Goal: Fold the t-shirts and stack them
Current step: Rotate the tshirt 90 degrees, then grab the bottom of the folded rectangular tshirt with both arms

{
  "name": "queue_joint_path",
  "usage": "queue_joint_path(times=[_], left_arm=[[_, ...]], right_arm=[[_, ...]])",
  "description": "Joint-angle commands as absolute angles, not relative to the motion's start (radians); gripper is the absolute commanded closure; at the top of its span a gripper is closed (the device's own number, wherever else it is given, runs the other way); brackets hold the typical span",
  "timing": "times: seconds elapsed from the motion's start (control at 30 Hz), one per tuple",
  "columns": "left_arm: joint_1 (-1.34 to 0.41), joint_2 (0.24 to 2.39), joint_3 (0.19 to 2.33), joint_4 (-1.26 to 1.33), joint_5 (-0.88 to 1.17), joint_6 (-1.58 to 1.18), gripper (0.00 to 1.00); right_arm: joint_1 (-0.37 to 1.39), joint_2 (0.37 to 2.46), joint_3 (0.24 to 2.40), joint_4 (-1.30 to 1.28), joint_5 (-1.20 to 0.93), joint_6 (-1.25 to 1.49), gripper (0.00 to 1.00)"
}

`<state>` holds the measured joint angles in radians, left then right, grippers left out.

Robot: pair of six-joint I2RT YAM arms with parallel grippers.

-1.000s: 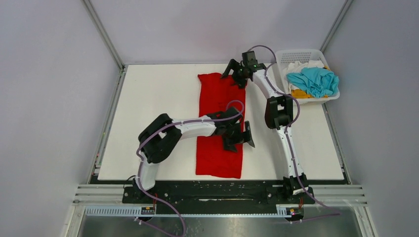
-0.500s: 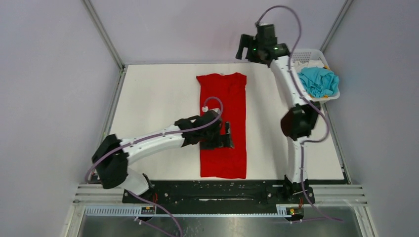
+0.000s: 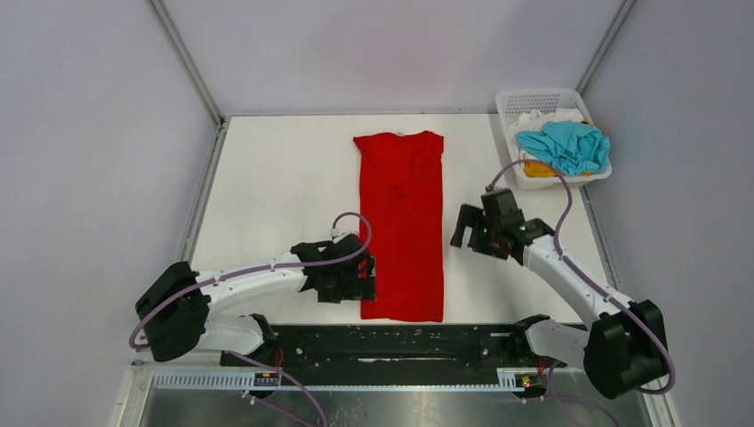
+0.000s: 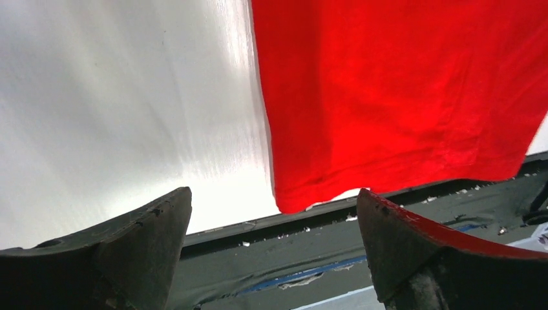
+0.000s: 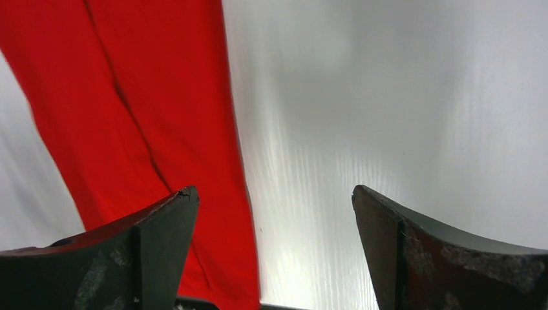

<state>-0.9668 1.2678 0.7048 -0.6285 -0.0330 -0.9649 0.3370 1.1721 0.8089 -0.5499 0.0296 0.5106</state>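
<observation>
Red shirt (image 3: 399, 222) folded into a long strip, flat on the table (image 3: 267, 178), centre of frame. Left gripper (image 3: 366, 278) spread wide, empty, at its lower left edge. Right gripper (image 3: 461, 233) spread wide, empty, just right of it. Turquoise shirt (image 3: 565, 147) heaped with others in the basket (image 3: 538, 92), upper right.

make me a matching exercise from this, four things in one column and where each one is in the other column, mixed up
Things
1. red t-shirt
2. turquoise-blue t-shirt
3. left gripper
4. right gripper

Places
A. over the bare table, just right of the red t-shirt
B. on top of the heap in the white basket
C. lying flat as a long strip down the middle of the table
D. at the near left corner of the red t-shirt

Pairs: 1-C, 2-B, 3-D, 4-A
</observation>
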Motion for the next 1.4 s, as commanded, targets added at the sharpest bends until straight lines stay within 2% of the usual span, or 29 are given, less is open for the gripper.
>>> queue_joint_path(times=[0.0,0.2,0.27,0.37,0.5,0.67,0.87,0.97,1.1,1.23,1.3,1.37], left_arm=[[-0.963,1.344,0.738,-0.592,-0.005,-0.956,0.01],[-0.964,1.385,0.700,-0.542,0.069,-0.965,0.01],[-0.971,1.395,0.695,-0.518,0.087,-0.966,0.06],[-0.994,1.414,0.699,-0.513,0.103,-0.964,0.25],[-1.002,1.430,0.687,-0.539,0.100,-0.978,0.43],[-1.004,1.465,0.695,-0.540,0.101,-0.981,0.58],[-1.004,1.494,0.712,-0.556,0.073,-0.966,0.93],[-1.004,1.492,0.706,-0.558,0.072,-0.959,1.00],[-1.002,1.485,0.699,-0.557,0.065,-0.955,1.00],[-1.002,1.465,0.681,-0.542,0.071,-0.957,1.00],[-1.002,1.459,0.674,-0.535,0.066,-0.959,1.00],[-1.002,1.454,0.673,-0.526,0.071,-0.964,1.00]], right_arm=[[0.397,1.034,0.695,-0.460,-0.045,0.584,0.03],[0.411,0.919,0.588,-0.492,-0.082,0.576,0.03],[0.417,0.902,0.568,-0.501,-0.084,0.576,0.03],[0.421,0.899,0.550,-0.520,-0.093,0.570,0.03],[0.446,0.896,0.532,-0.544,-0.127,0.574,0.05],[0.557,0.918,0.505,-0.545,-0.160,0.626,0.09],[0.687,0.971,0.458,-0.530,-0.187,0.710,0.18],[0.749,0.999,0.438,-0.497,-0.223,0.742,0.23],[0.774,1.040,0.408,-0.426,-0.299,0.774,0.32],[0.802,1.044,0.393,-0.440,-0.271,0.801,0.39],[0.804,1.055,0.383,-0.443,-0.265,0.805,0.47],[0.804,1.063,0.371,-0.434,-0.267,0.816,0.61]])
